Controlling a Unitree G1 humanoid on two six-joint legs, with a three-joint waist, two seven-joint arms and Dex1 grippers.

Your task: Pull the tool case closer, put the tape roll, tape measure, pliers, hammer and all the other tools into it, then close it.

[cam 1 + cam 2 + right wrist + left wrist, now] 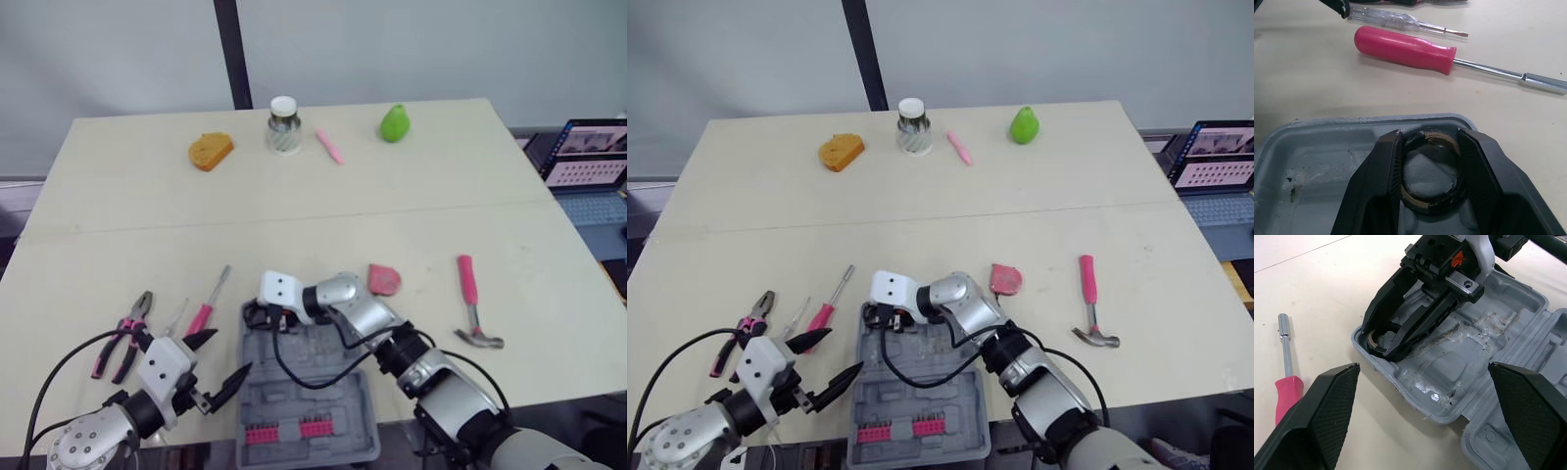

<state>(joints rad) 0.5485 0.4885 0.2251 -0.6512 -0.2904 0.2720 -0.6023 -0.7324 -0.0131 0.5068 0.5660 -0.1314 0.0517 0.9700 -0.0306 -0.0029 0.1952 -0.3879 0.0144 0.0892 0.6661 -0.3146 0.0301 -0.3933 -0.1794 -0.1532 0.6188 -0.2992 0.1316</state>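
Note:
The grey tool case (pixel 333 401) lies open at the table's front edge. My right gripper (pixel 263 315) reaches into its far left corner, shut on the black tape roll (pixel 1429 176), which rests low in that corner pocket. My left gripper (pixel 217 360) hovers open just left of the case, holding nothing. Left of the case lie the pink-handled pliers (pixel 125 333), a clear tester screwdriver (pixel 176 315) and a pink screwdriver (pixel 208 305). The pink tape measure (pixel 384 280) sits just beyond the case, and the pink-handled hammer (pixel 472 299) lies to its right.
Along the far side of the table stand an orange block (pixel 210 150), a white-lidded jar (pixel 283 124), a pink pen (pixel 330 147) and a green pear (pixel 395 122). A laptop (pixel 588 157) sits off the table's right edge. Pink bits (pixel 284 431) sit in the case's near half.

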